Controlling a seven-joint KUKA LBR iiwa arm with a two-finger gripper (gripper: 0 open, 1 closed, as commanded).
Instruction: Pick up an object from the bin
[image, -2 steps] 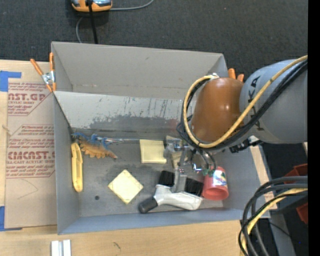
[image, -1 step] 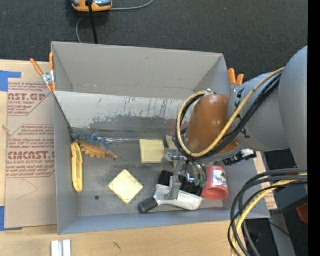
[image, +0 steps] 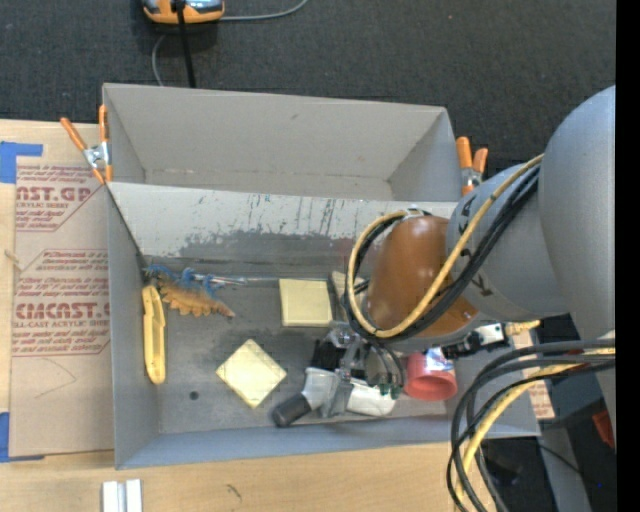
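My gripper is low in the bin's front right part, under the arm's wrist. It sits among a small cluster: a white and grey piece just to its left, a black cylinder lying in front of that, a black thing behind it, and a white object to its right. A red cup lies further right, partly hidden by the arm. What lies directly beneath the gripper is hidden.
A pale yellow square pad lies mid-bin and a second one sits towards the front. A long yellow tool lies along the left wall, with a brown feathery piece and a blue item beside it.
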